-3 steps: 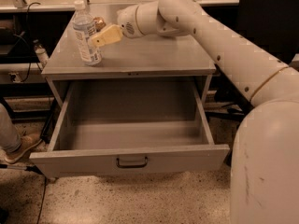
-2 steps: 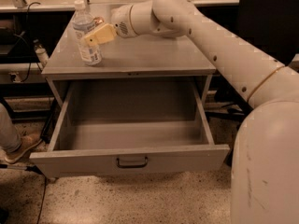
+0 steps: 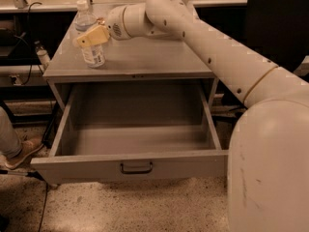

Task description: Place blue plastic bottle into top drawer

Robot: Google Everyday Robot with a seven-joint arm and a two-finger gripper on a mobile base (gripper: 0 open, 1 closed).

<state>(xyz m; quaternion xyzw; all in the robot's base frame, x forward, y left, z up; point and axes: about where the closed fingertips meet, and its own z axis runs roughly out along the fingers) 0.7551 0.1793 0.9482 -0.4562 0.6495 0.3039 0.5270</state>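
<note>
over the past second the gripper has swung left along the cabinet top and closed the gap to the blue plastic bottle, which a moment earlier stood just clear of it on the left. the gripper's tan end now lies across the near side of the bottle at mid-height, touching or very nearly so; from this angle it cannot be told whether the grip has closed yet. the bottle stands upright at the far left corner of the cabinet top, white cap up, and seems not to have shifted or left the surface. the white arm reaches in from the right, stretched across the top.

below, the top drawer is pulled fully out toward the near side, its handle at the middle of the front panel.

the step in hand looks like the grasp itself, with transport not yet begun. the next move probably calls for a firm hold at the bottle's waist, a lift straight up off the top, then a carry toward the near side past the cabinet's front edge and a descent into the drawer before letting go.
</note>
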